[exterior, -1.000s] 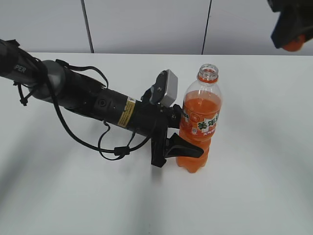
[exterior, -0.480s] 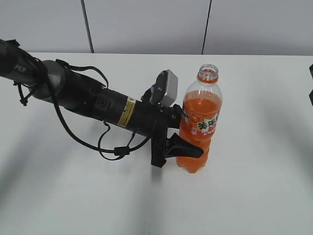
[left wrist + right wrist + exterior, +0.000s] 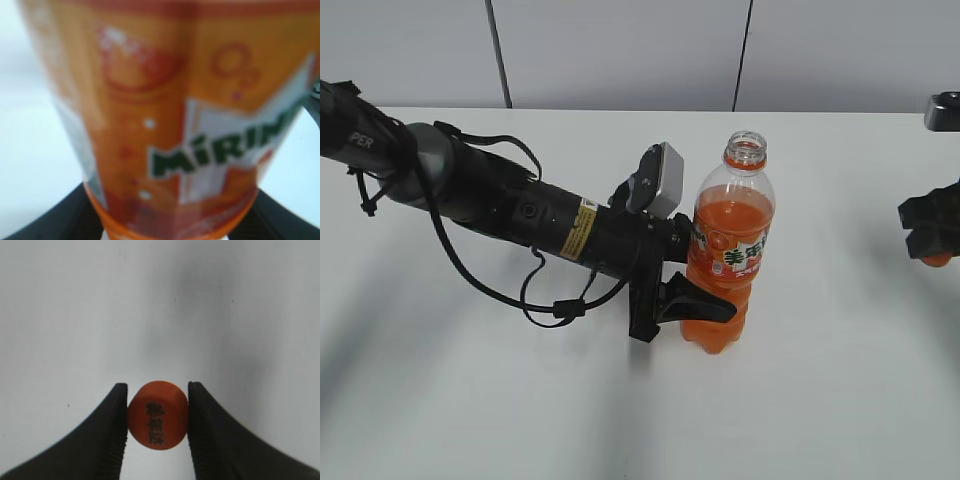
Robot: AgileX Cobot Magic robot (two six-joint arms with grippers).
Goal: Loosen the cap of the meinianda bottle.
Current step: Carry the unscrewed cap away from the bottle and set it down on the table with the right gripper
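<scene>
The meinianda bottle (image 3: 728, 255) stands upright near the middle of the white table, its mouth open with only the orange neck ring on it. My left gripper (image 3: 705, 290) is shut on its lower body. In the left wrist view the bottle's label (image 3: 170, 115) fills the frame, blurred, between the dark fingers (image 3: 45, 220). My right gripper (image 3: 932, 245) is at the far right edge, low over the table, shut on the orange cap (image 3: 936, 259). In the right wrist view the cap (image 3: 158, 414) sits between the two black fingers (image 3: 112, 430), print facing the camera.
The white table (image 3: 800, 400) runs to a grey panelled wall (image 3: 620, 50) at the back. The left arm and its cables (image 3: 520, 215) lie across the left half of the table. The table below the right gripper (image 3: 160, 315) is bare white.
My right gripper, holding the cap, has dropped from the top right corner, left the view briefly, and now sits lower at the right edge. The left arm and bottle have not moved.
</scene>
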